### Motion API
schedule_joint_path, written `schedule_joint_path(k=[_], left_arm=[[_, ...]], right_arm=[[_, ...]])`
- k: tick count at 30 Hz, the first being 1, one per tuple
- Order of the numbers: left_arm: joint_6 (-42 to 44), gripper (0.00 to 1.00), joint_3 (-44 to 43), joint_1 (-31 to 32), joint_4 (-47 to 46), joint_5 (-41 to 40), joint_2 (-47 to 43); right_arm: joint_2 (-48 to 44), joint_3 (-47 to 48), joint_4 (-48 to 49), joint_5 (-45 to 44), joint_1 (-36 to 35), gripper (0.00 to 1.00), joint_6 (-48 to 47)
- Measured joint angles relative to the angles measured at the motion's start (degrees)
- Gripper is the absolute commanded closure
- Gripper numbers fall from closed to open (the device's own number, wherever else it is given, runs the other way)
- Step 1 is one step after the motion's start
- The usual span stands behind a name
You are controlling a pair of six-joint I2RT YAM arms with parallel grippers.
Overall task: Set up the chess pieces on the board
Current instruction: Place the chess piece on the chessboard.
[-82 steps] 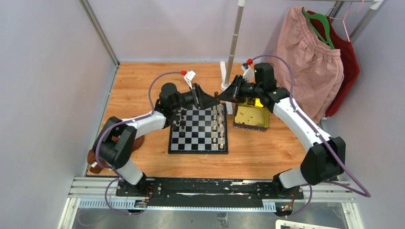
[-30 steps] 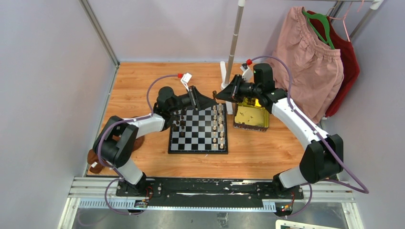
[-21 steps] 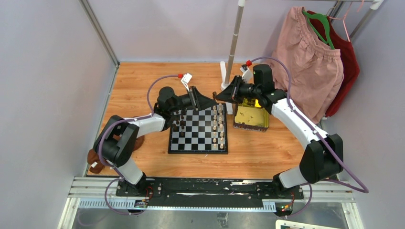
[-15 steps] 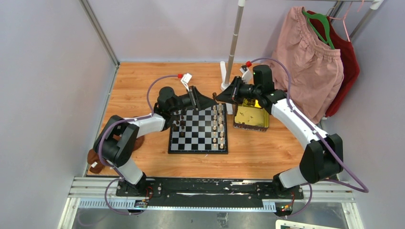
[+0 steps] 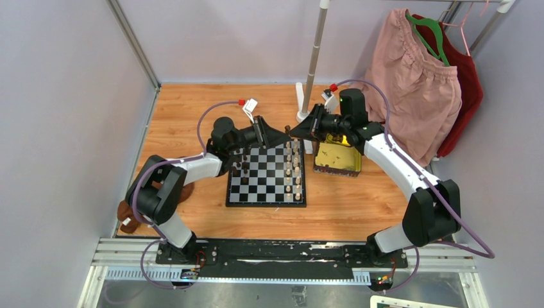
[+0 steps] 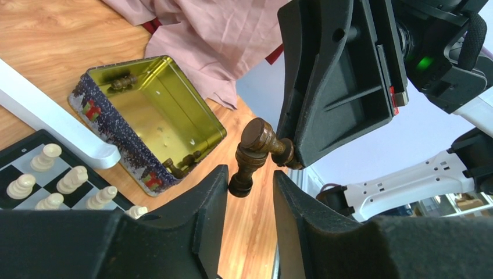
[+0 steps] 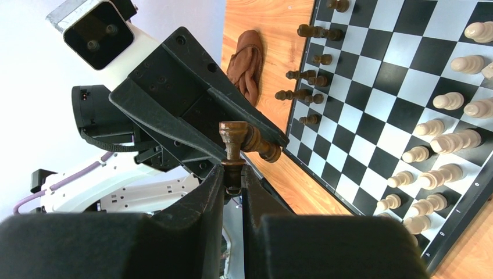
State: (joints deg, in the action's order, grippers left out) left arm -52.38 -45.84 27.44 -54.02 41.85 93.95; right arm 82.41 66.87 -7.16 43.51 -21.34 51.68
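The left fingers stand slightly apart around a dark piece held above the board's far edge; whether they grip it I cannot tell. The right fingers are clenched on another. Cream pieces line the board's right side.

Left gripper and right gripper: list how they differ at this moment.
The right gripper has its fingers pinched tight on a dark chess piece. The left gripper has its fingers apart, with dark wood in the gap but not visibly clamped. The left gripper reaches in from the left of the board, the right gripper from the side of the tin. Both are black and two-fingered, and they meet tip to tip near the board's far edge.
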Motion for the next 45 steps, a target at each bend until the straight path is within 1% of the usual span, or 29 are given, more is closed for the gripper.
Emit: schedule_joint_path(k=[5,15,20,24,26,33,37,38,45], left_arm=[[-0.5,0.77,0.7,0.0,-0.4,0.2,0.0],[-0.6,0.86,0.9,0.0,-1.2,0.2,0.0],[-0.5,0.93,0.9,0.0,-1.1,0.2,0.0],[1.2,0.97,0.9,0.0,2.0,-0.3,-0.4],[3.2,0.99,0.9,0.0,5.7,-1.0,-1.3],[12.3,1.00,0.7,0.0,21.9,-5.5,-7.0],[19.0,1.00,-1.8,0.0,35.5,-10.1,-10.4],[21.0,1.00,-3.1,0.0,40.1,-11.8,-11.3],[29.9,1.00,-9.6,0.0,60.3,-20.9,-16.7]], right_arm=[[0.0,0.0,0.4,0.0,0.0,1.00,0.3],[0.0,0.0,0.8,0.0,0.0,1.00,0.9],[0.0,0.0,0.8,0.1,0.0,1.00,0.9],[0.0,0.0,0.8,0.1,0.0,1.00,0.9],[0.0,0.0,0.8,0.0,0.0,1.00,0.8],[0.2,0.4,-0.6,0.0,0.0,1.00,-1.5],[1.6,3.1,-3.9,-0.4,0.0,1.00,-5.0],[1.9,4.1,-5.1,-0.7,0.0,1.00,-6.2],[5.8,11.4,-13.3,-3.8,-2.0,1.00,-14.9]])
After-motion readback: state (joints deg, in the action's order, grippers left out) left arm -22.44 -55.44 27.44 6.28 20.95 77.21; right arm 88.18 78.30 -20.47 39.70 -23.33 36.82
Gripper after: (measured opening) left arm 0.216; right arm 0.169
